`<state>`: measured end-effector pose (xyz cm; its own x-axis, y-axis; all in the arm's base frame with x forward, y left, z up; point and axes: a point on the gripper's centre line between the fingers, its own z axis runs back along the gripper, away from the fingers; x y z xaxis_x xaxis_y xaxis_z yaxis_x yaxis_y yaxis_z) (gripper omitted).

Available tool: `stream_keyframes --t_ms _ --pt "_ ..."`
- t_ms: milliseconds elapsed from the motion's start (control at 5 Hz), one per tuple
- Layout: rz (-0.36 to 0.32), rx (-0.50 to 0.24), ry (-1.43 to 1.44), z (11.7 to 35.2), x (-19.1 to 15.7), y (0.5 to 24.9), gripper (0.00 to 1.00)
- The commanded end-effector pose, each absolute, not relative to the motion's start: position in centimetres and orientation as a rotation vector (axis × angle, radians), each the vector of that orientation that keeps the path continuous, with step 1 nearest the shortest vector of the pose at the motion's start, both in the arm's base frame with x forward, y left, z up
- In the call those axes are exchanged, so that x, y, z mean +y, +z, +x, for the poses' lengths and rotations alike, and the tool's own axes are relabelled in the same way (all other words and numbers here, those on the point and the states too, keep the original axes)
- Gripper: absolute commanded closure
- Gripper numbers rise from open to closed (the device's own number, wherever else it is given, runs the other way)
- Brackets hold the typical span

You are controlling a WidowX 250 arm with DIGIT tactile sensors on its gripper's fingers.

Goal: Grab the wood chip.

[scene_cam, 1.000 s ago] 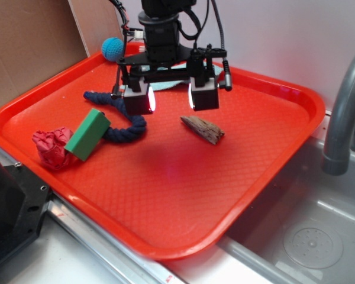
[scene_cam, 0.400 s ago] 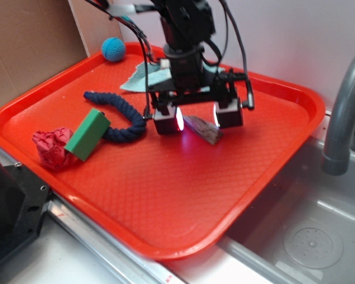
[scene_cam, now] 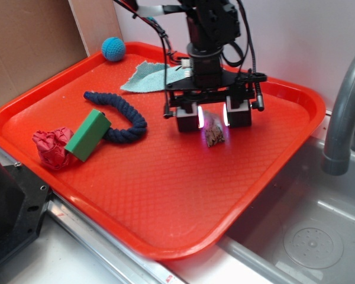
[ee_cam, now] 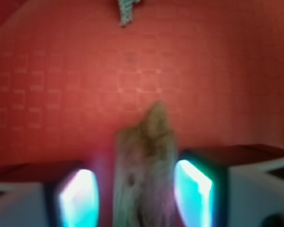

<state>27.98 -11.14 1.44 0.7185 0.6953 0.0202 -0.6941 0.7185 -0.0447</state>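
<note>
My gripper point(scene_cam: 213, 117) hangs low over the red tray point(scene_cam: 165, 195), fingers apart. The wood chip point(scene_cam: 213, 134) lies flat on the tray between them, a gap showing on each side in the blurred wrist view point(ee_cam: 144, 175).

The wood chip point(scene_cam: 213, 134) looks rough, grainy, weathered. A glossy plastic tray point(scene_cam: 165, 201) with diamond-embossed texture is seen. The rope point(scene_cam: 121, 115) is braided cloth, the ball point(scene_cam: 113, 48) crocheted yarn.
</note>
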Motion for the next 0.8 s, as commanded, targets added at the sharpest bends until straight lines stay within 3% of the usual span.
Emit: stream_keyframes --t_ms 0,200,400,600 --pt "-0.044 -0.118 0.579 25.3 -8.1 8.0 1.00" --pt "-0.120 -0.191 0.329 24.4 -5.4 12.9 1.00" --pt "-0.195 -0.208 0.081 23.4 -1.6 17.7 1.00" --pt "-0.159 -0.254 0.002 22.9 0.5 22.6 1.00"
